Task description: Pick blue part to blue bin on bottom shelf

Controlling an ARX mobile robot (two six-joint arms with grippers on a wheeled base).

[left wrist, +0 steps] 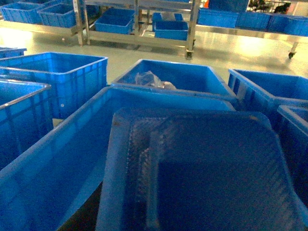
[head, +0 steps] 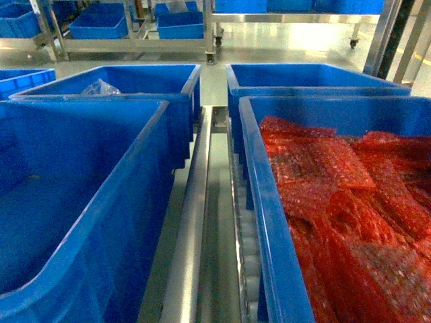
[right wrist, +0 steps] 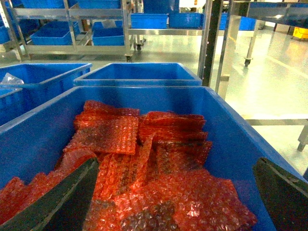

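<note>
From my head camera, neither of my arms shows. At the left of the frame sits a big blue bin [head: 81,208], deep and bare inside. Behind it, upper left, a second blue bin [head: 135,84] holds a crumpled clear plastic bag [head: 100,87]. Down the middle runs a steel rail [head: 192,222], and just right of it a track of small white rollers [head: 244,229] that the bins sit on. At the right, a bin of red bubble wrap [head: 269,202] fills the frame, its pouches [head: 337,195] heaped against each other.

My left wrist hangs over the big bin [left wrist: 57,163], tilted forward across it. A flat, ribbed blue part [left wrist: 202,173] fills the lower right of this view, right under the camera and above the bin's interior. My left pincer's fingers are mostly hidden, so I cannot tell whether it grips the part or how wide it stands.

My right wrist looks down into the red-wrap bin [right wrist: 231,125]. My right pincer [right wrist: 178,211] is spread wide: one dark finger [right wrist: 62,202] at lower left, the other at lower right, nothing between them but the bubble wrap [right wrist: 159,183] below.
</note>
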